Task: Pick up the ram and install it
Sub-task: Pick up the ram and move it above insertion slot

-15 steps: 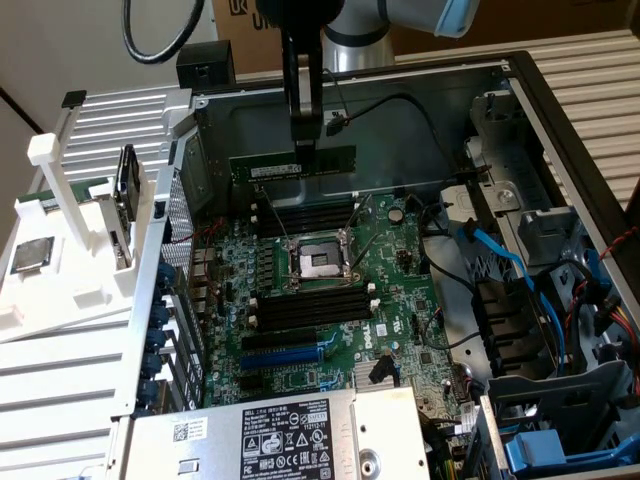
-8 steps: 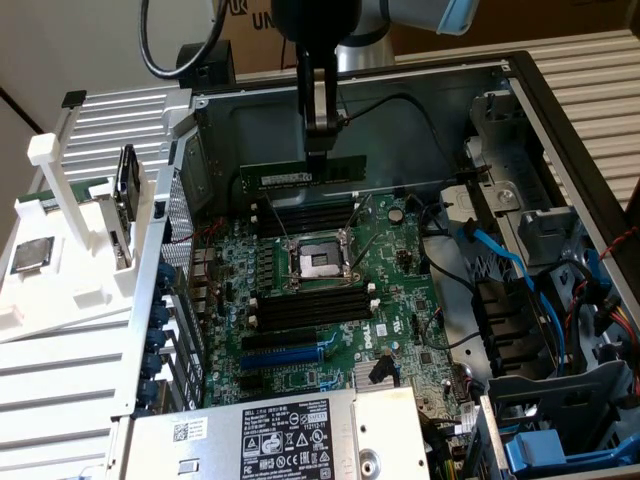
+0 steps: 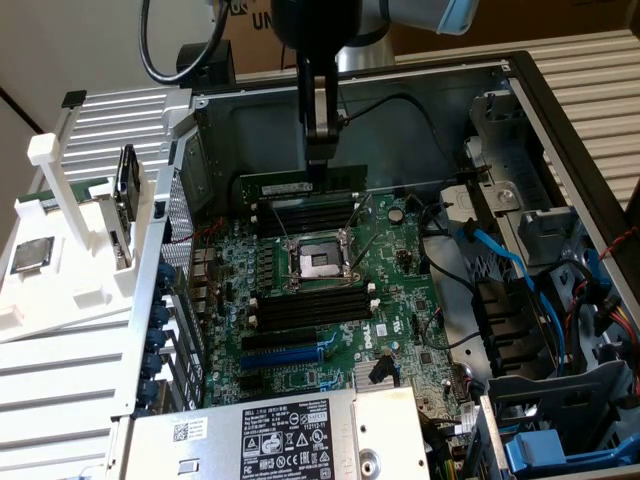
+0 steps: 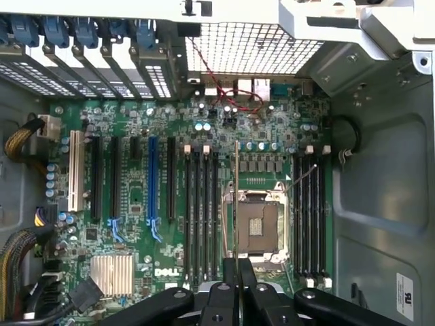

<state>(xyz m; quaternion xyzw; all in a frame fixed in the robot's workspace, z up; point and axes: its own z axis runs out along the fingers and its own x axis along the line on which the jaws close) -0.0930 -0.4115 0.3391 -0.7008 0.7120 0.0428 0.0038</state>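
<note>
Ram (image 3: 285, 184) hangs inside the open computer case (image 3: 560, 130), over the motherboard (image 3: 300, 345) and just above a bank of black slots (image 3: 300, 215), its top edge pinched in the gripper (image 3: 318, 165)'s closed fingers. Seating it well likely means holding it parallel to one slot and descending straight, without tilt.

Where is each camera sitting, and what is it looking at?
Exterior view: sits off the arm, outside the open computer case, looking down at a slant onto the motherboard; the arm's end and gripper show, shut on the ram.
Wrist view: sits on the wrist, looking straight down onto the motherboard; the gripper's dark fingers show, with the ram seen edge-on.
Shared: the ram, the gripper, the processor socket and the black memory slots.
</note>
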